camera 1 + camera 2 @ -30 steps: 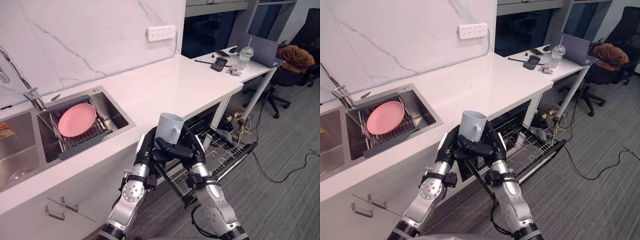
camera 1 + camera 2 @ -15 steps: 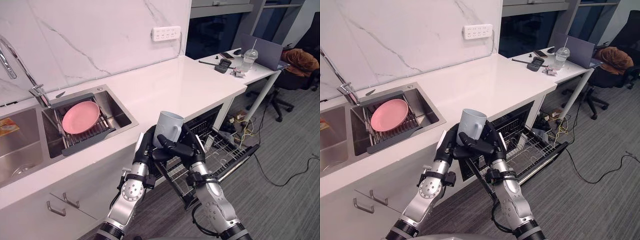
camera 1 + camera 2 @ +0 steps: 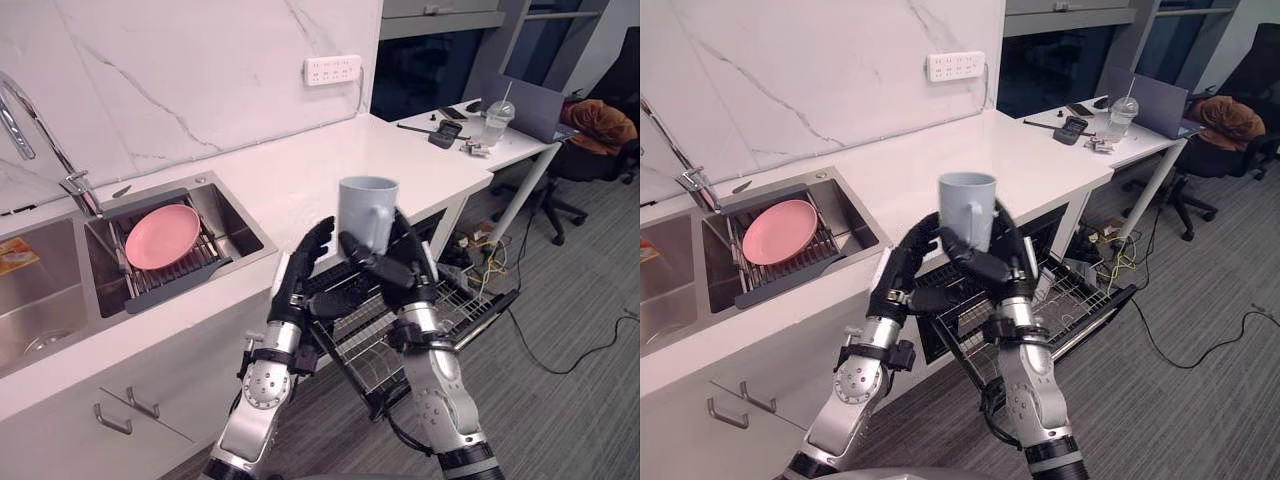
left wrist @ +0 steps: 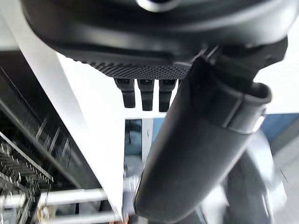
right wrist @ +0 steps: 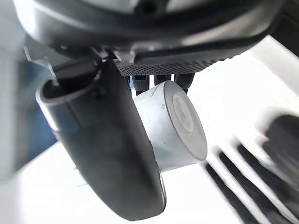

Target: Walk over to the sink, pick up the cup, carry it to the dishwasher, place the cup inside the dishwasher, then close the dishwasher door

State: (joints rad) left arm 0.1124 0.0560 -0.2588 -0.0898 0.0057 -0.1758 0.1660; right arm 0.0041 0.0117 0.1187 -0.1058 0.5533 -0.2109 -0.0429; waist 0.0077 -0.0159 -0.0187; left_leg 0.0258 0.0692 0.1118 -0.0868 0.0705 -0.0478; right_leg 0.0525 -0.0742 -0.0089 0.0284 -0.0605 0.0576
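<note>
In the eye views the cup (image 3: 367, 212) is being held upright before the counter's (image 3: 330, 165) front edge by the right hand (image 3: 400, 280), likely to clear the dishwasher rack (image 3: 455, 300) below. In the left wrist view the left hand (image 4: 154, 39) is being held with fingers (image 4: 145, 91) straight, gripping nothing. In the right wrist view the cup is being pinched between thumb and curled fingers.

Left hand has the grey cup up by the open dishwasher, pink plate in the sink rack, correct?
Not the left: the right hand holds the grey cup, clear in the right wrist view. The left hand is open beside it. Rest stands.
</note>
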